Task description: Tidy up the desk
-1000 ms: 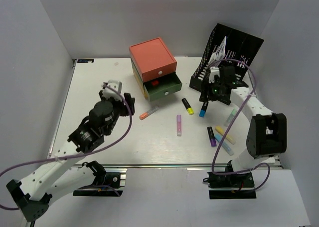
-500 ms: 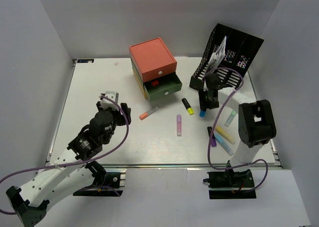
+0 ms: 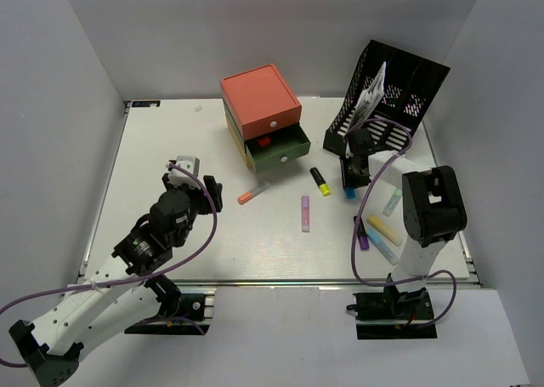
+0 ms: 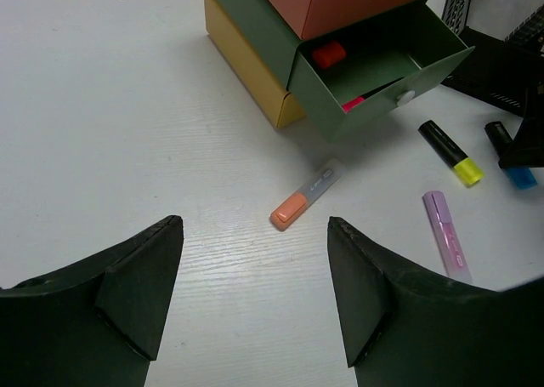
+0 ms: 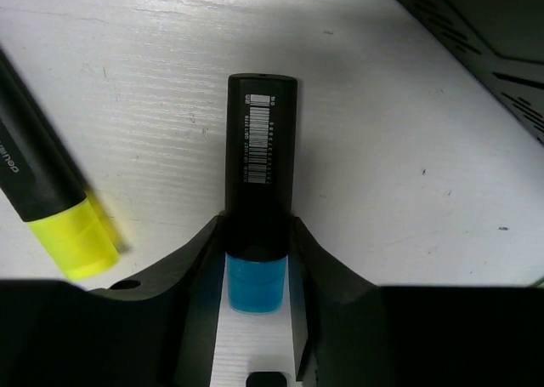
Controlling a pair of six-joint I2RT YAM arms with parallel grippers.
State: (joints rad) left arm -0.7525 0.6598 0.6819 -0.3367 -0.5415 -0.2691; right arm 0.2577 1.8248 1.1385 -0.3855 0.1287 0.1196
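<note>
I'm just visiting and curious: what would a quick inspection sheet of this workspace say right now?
Surface: white desk, no spills seen.
Job's things: blue highlighter in the right gripper; orange highlighter, purple highlighter, yellow highlighter lying loose.
Clutter: pastel highlighters near the right arm; drawer unit, green drawer open; black file holder.
Grippers: left gripper jaws open, empty; right jaws closed on the blue one.
Cables: purple cable by each arm.
Surroundings: grey walls, nothing else seen.

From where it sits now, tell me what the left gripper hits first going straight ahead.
Unclear. The drawer unit stands on the desk ahead of the open left gripper; the orange highlighter lies lower down. What it would meet first can't be told from here.
</note>
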